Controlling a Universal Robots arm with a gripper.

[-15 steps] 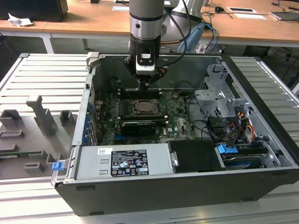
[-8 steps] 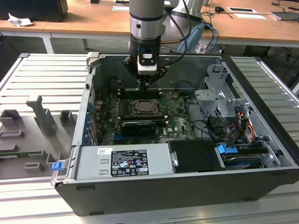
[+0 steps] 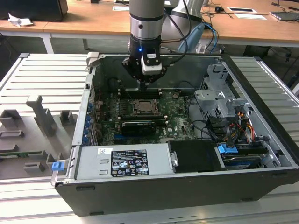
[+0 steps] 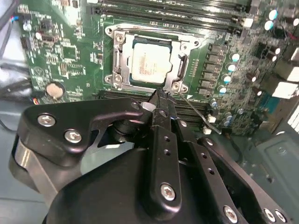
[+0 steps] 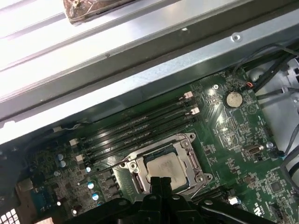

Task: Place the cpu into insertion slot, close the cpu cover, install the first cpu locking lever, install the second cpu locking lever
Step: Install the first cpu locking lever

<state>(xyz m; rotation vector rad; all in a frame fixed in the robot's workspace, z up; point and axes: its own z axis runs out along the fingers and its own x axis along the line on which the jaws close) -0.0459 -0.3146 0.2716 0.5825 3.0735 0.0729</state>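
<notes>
while the cpu (image 4: 148, 64) sits under the closed cpu cover (image 4: 117, 56), the end effector (image 4: 161, 95) (pinched shut, holding nothing) hangs above the middle of that cover
</notes>
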